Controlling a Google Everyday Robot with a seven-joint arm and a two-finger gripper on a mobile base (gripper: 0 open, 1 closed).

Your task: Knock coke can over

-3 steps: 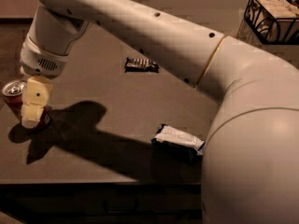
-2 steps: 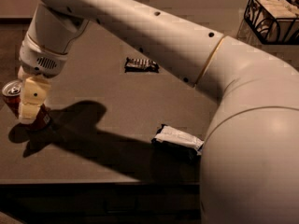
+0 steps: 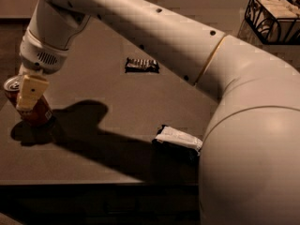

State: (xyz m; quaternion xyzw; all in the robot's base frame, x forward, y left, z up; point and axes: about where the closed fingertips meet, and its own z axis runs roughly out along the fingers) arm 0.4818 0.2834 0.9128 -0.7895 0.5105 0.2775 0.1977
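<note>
Pincer [image 3: 28, 100] at far left, overlapping front of leaning coke can [image 3: 41, 114].

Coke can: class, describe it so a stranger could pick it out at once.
Start at the dark brown table and go to its left edge, where the cream gripper hangs. Behind the gripper is the small red cylindrical aluminium coke can, tilted, silver top showing. It is the only red, round thing; the dark snack wrapper and white-topped packet lie flat.
</note>
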